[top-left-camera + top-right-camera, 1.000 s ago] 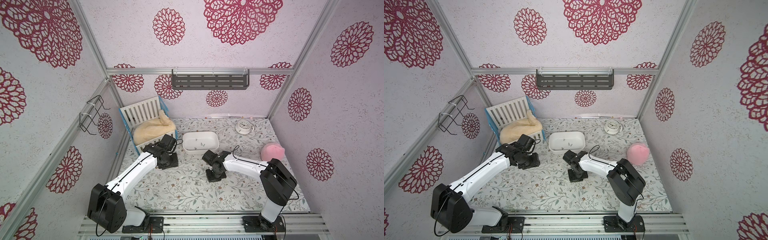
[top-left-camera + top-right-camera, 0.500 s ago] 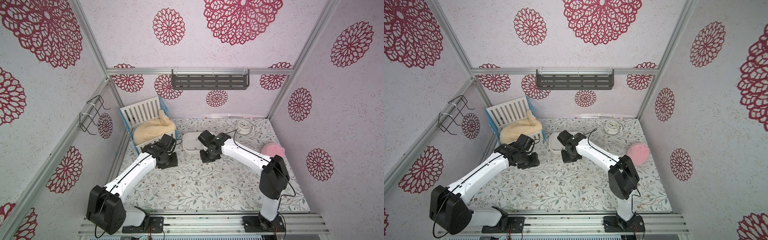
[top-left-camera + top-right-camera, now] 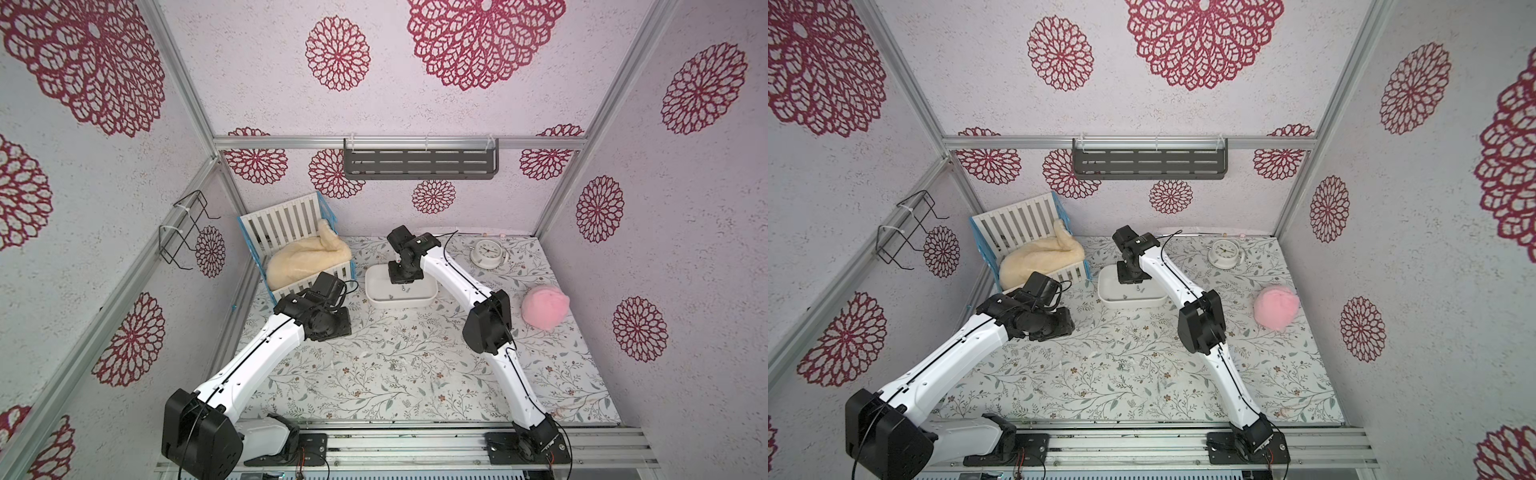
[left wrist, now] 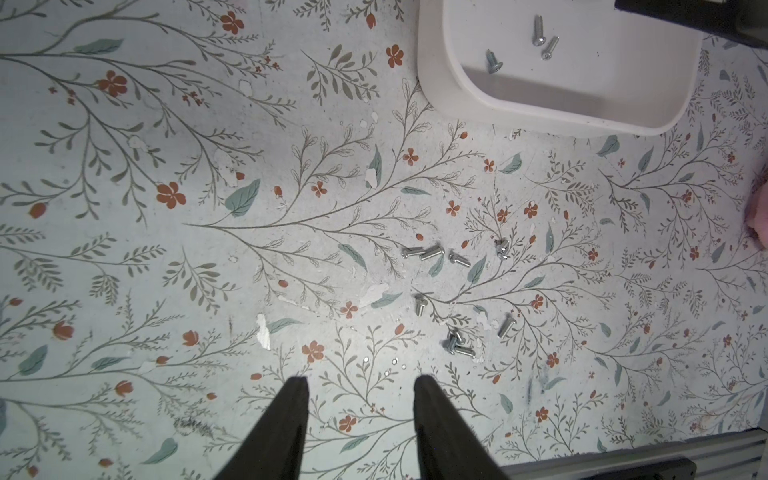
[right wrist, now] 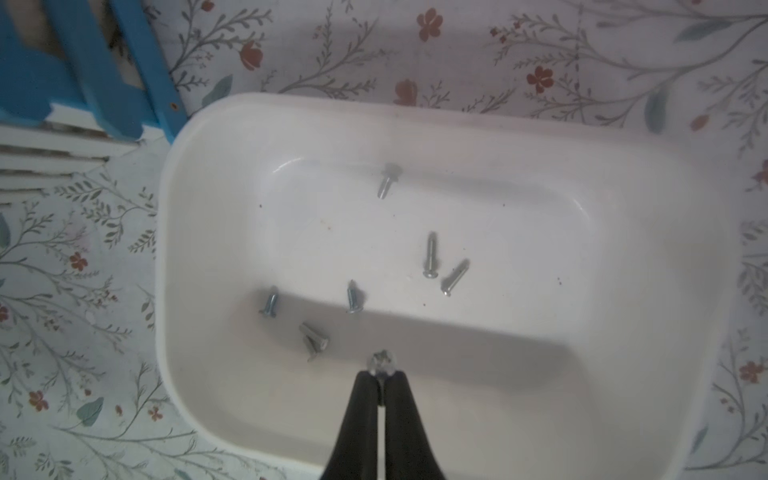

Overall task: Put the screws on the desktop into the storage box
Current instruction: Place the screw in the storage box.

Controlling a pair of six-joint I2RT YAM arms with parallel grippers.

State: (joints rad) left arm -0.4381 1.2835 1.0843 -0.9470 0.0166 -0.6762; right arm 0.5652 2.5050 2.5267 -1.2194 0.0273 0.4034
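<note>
Hovering over the storage box (image 5: pixel 166 249), the right gripper (image 5: pixel 380 376) is clamped on one screw (image 5: pixel 382 360), evidently at the drop-off step; next its jaws should part, more screws (image 4: pixel 432 252) lying outside the box.

1. A staged robot-lab booth rather than a real home: aluminium frame bars (image 3: pixel 291 142) hold panels papered with crimson rosettes (image 3: pixel 337 53).
2. Two white robot arms (image 3: pixel 266 353) stand on a metal rail (image 3: pixel 415 442) at the open front, the right one reaching over the storage box (image 3: pixel 401 302).
3. Home-like props surround the storage box: a slatted crib (image 3: pixel 286 218) just beside it, an alarm clock (image 3: pixel 487 252) behind it, and a pink plush ball (image 3: pixel 544 306) further off.
</note>
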